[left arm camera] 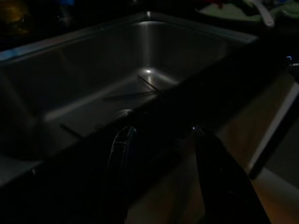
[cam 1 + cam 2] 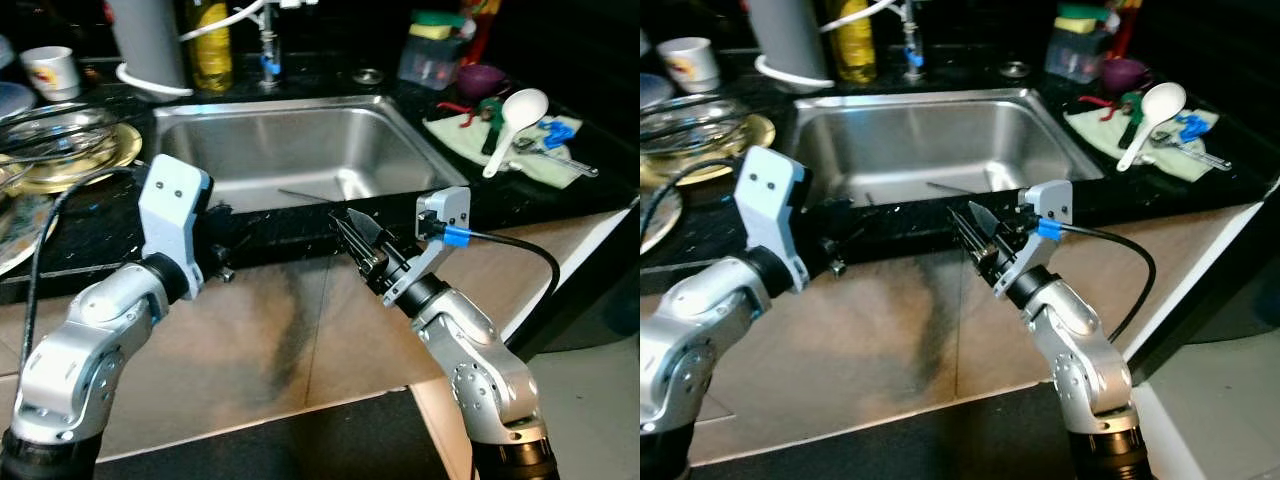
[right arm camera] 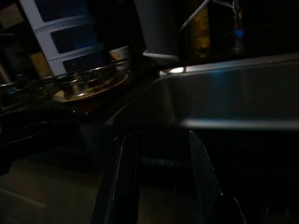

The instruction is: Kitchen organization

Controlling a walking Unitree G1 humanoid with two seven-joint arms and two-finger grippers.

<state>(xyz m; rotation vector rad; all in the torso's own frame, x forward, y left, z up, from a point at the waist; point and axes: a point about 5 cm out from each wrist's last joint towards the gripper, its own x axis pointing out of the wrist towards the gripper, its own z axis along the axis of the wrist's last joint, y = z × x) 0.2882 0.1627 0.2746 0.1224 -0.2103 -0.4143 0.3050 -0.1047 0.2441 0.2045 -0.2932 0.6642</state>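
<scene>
Sink [image 2: 300, 150]: brushed silver steel. Counter [image 2: 90, 235]: black, pale-speckled. Spoon [image 2: 515, 120]: white, on pale green cloth [image 2: 530, 160] near counter's right edge. Bottle [image 2: 211, 45]: yellow. Plate [image 2: 105, 155]: gold.

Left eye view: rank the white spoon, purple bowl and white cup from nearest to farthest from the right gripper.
From the right gripper:
1. White spoon, on the cloth right of the sink.
2. Purple bowl, behind the spoon at the counter's back.
3. White cup, far left corner.

Home kitchen, steel sink [image 2: 300, 150], dark countertop [image 2: 560, 195]
</scene>
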